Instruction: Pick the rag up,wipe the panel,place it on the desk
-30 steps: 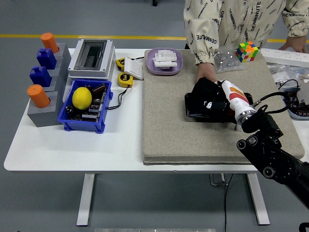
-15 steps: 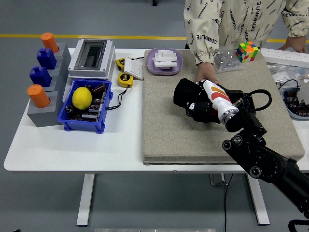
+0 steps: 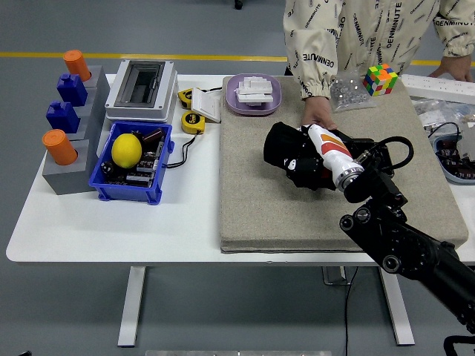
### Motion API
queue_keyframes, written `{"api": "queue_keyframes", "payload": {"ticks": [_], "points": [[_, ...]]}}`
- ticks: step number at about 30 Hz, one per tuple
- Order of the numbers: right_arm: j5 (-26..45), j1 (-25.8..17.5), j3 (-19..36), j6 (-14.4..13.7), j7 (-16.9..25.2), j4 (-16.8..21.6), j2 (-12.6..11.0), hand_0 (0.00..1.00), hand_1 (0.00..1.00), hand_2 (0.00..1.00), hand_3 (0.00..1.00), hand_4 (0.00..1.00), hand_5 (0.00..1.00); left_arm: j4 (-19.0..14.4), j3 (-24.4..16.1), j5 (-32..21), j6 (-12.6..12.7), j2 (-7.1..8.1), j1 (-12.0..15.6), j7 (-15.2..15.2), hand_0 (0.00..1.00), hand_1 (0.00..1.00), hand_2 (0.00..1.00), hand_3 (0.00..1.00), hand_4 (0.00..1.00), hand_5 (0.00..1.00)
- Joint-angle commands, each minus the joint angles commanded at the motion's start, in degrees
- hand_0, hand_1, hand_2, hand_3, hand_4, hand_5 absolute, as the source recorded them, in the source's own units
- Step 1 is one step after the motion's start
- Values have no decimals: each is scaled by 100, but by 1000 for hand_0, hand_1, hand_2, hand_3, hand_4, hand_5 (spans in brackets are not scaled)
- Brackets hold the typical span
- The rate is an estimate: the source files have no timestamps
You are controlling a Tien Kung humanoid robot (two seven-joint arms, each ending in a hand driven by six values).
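Note:
My right hand (image 3: 295,162) lies on the grey mat (image 3: 252,200), its black fingers curled over a bunched black rag (image 3: 279,144) and pressing it down. The black panel (image 3: 373,153) is mostly hidden under the hand, wrist and rag; only a dark strip shows at the right. A person standing at the far side rests one hand (image 3: 318,115) at the panel's far edge, just above my hand. My left arm does not show.
A blue bin (image 3: 100,185) holding a lemon (image 3: 126,150) stands at the left by a grey box (image 3: 140,90) and a block stand (image 3: 65,119). A purple tray (image 3: 253,93), tape measures (image 3: 191,122), a colour cube (image 3: 379,78) and a plastic bag (image 3: 347,93) lie at the back.
My right hand has swept leftward across the mat with the rag, most of the way in the first half second, then slightly further. The person's hand stays at the panel's far edge.

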Motion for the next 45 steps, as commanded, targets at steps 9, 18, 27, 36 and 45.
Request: {"api": "queue_keyframes", "payload": {"ticks": [9, 18, 27, 36, 45], "points": [[-17, -8, 125, 5, -9, -17, -130, 382, 453, 494, 486, 723, 164, -7, -22, 9, -3, -15, 8, -3, 611, 640, 653, 560, 626, 438], [-38, -77, 287, 6, -1, -23, -210, 382, 453, 494, 487, 725, 167, -7, -28, -6, -4, -32, 20, -3, 610, 639, 653, 559, 626, 437], [-64, -186, 435, 22, -7, -36, -416, 383, 453, 494, 487, 727, 168, -4, -57, 8, -3, -35, 48, -4, 611, 640, 654, 560, 626, 438], [-86, -307, 604, 40, -13, -82, -611, 384, 453, 494, 487, 727, 168, -9, -56, 0, -5, -44, 63, -5, 611, 640, 654, 560, 626, 437], [-115, -448, 795, 53, -13, -127, -785, 384, 453, 494, 486, 726, 168, -7, -60, -4, -6, -49, 95, -6, 611, 640, 654, 560, 626, 438]]}}
